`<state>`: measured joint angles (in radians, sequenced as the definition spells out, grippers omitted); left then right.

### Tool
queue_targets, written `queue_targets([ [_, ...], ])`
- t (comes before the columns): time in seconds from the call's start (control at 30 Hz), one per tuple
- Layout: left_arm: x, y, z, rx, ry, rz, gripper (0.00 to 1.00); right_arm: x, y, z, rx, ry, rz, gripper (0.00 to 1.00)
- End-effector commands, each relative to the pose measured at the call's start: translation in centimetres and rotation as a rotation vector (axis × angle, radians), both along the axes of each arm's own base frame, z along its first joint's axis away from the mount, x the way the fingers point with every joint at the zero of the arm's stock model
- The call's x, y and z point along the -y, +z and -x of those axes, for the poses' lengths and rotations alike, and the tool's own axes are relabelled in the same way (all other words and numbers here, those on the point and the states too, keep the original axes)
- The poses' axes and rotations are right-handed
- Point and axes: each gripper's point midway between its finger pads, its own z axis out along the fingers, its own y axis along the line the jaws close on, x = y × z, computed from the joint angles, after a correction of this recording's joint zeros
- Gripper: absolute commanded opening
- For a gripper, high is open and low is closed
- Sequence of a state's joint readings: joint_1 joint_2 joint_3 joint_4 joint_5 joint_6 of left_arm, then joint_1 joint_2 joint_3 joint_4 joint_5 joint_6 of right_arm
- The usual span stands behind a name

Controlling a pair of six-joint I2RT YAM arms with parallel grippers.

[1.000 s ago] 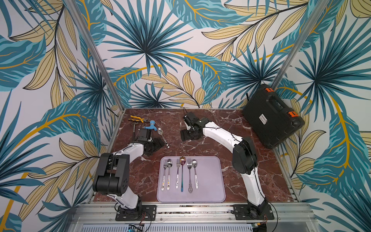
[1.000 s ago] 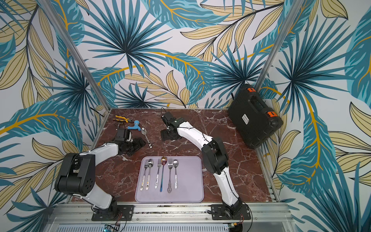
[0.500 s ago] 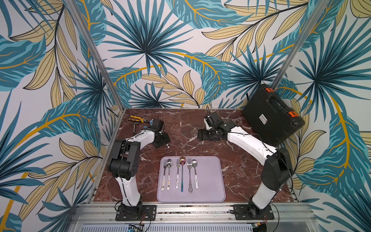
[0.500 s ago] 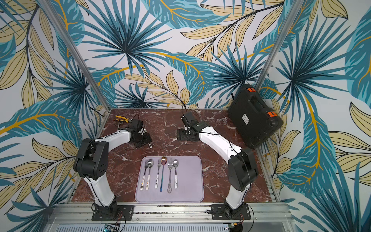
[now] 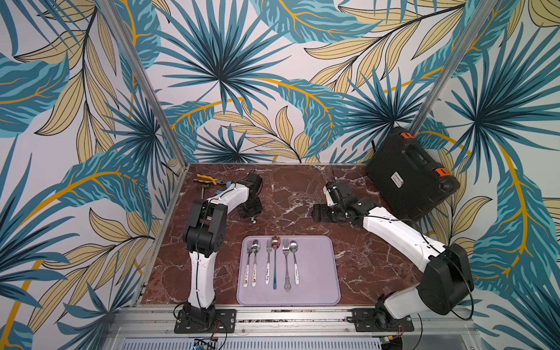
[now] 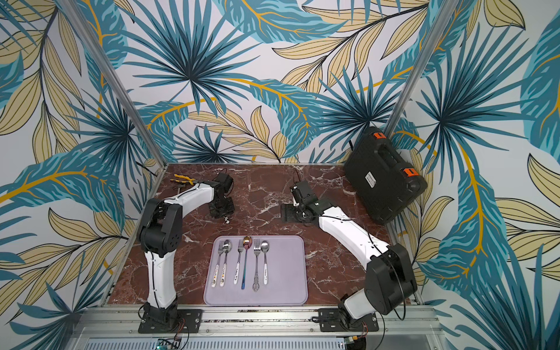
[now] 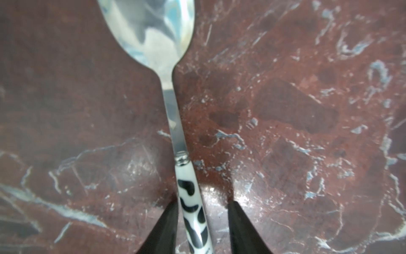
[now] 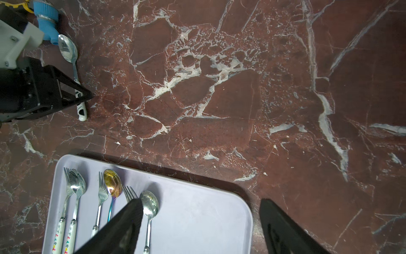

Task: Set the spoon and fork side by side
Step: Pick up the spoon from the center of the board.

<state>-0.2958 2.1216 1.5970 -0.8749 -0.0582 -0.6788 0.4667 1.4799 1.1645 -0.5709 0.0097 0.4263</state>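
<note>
Left gripper (image 7: 203,202): down low on the worktop (image 5: 303,194), toward the far left corner. Its two fingers (image 7: 167,224) stand one on each side of the spoon (image 7: 175,123) handle. One finger touches the handle. The other is a little way off, so the spoon is not pinched tight.
Right gripper (image 8: 200,201): wide apart and holding nothing, over the worktop near the far right corner of the tray (image 8: 197,231).
Spoon: lies flat on the worktop, off the tray, between the tray and the far edge. It has a shiny bowl and a white handle with black cow spots.
Writing: small dark letters near the end of the spoon handle, too small to read. Some white handles on the tray have coloured letters, also too small. The white sticker on the case (image 5: 409,178) cannot be read.
Tray: by the front edge, in the middle. Three forks (image 5: 268,248) and three spoons (image 5: 293,247) lie on it in pairs, fork beside spoon.
Case: black, at the far right corner.
Pliers (image 5: 206,181): by the far left corner.
</note>
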Motion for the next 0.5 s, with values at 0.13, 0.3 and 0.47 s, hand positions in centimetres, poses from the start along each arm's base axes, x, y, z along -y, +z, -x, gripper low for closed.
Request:
queue_targets([
  [0.13, -1.4, -0.7, 1.3, -0.085, -0.012, -0.109, 0.17, 1.1, 0.1, 0.6, 0.025, 0.008, -0.044, 0.89],
  [0.3, -0.8, -0.1, 1.6, -0.086, -0.059, -0.141, 0.03, 2.0, -0.3, 1.0, 0.023, -0.005, -0.049, 0.89],
  [0.47, 0.6, 2.1, 1.6, -0.026, -0.102, -0.156, 0.00, 3.6, -0.9, 1.4, 0.015, -0.050, -0.042, 0.92],
])
